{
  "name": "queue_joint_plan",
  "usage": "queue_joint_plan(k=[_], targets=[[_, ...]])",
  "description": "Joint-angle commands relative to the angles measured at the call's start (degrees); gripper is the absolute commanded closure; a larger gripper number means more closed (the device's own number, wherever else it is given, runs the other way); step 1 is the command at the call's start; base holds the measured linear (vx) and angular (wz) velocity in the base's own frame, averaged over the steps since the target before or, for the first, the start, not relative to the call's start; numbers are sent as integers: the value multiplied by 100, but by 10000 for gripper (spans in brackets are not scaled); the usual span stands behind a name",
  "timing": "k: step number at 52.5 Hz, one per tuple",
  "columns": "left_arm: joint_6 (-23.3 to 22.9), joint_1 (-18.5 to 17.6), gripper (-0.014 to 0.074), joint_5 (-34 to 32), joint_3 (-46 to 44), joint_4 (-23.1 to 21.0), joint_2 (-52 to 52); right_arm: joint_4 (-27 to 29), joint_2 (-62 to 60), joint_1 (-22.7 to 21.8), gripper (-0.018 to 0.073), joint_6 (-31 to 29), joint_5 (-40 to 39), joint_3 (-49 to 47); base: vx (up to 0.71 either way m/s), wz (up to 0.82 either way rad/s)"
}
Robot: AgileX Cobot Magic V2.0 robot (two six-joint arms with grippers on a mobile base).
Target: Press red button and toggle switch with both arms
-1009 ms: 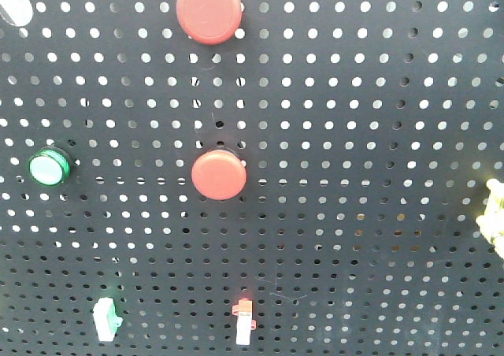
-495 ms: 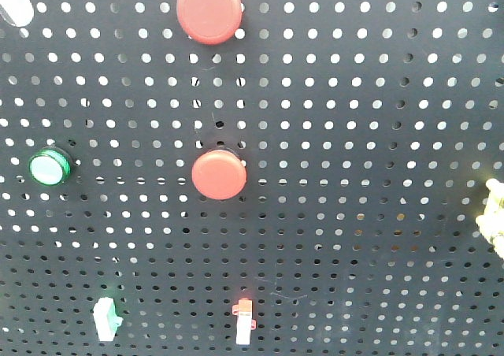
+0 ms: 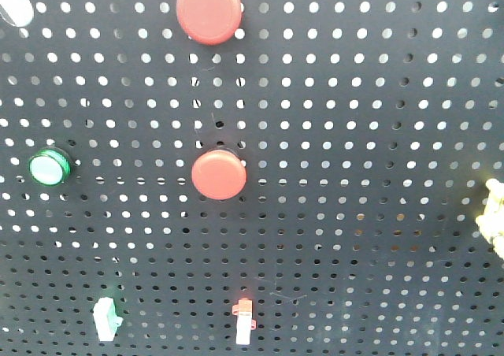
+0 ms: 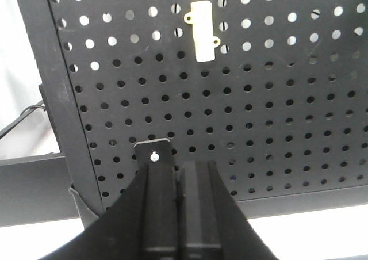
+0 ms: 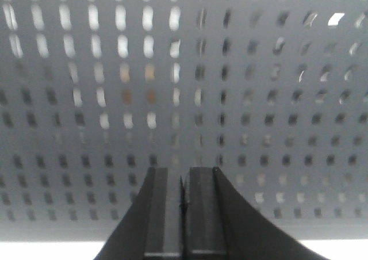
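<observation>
Approach stage, by the look of it; nothing pressed yet.

Left gripper (image 4: 178, 171): jaws closed together, empty, near the black perforated metal pegboard (image 3: 378, 135), below a cream plastic toggle switch (image 4: 202, 30).

Front view, left to right: round green lit button (image 3: 50, 168); white-green rocker switch (image 3: 105, 318); large red dome button (image 3: 209, 9) at top; smaller red round button (image 3: 219, 174) mid-panel; red-tipped white toggle switch (image 3: 244, 321) beneath it.

Right gripper (image 5: 184, 182): jaws closed, empty, close to bare panel.

Next: each closed tip probably needs aligning on its target. Nothing stands in the way.
</observation>
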Motion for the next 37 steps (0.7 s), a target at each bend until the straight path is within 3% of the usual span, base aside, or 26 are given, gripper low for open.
queue_joint_plan(k=[1, 37], targets=[[-11, 21, 595, -446, 196, -70, -84, 0, -101, -31, 559, -13, -520, 76, 0, 0], [-11, 21, 595, -434, 196, -70, -84, 30, -101, -31, 559, -13, -520, 76, 0, 0]])
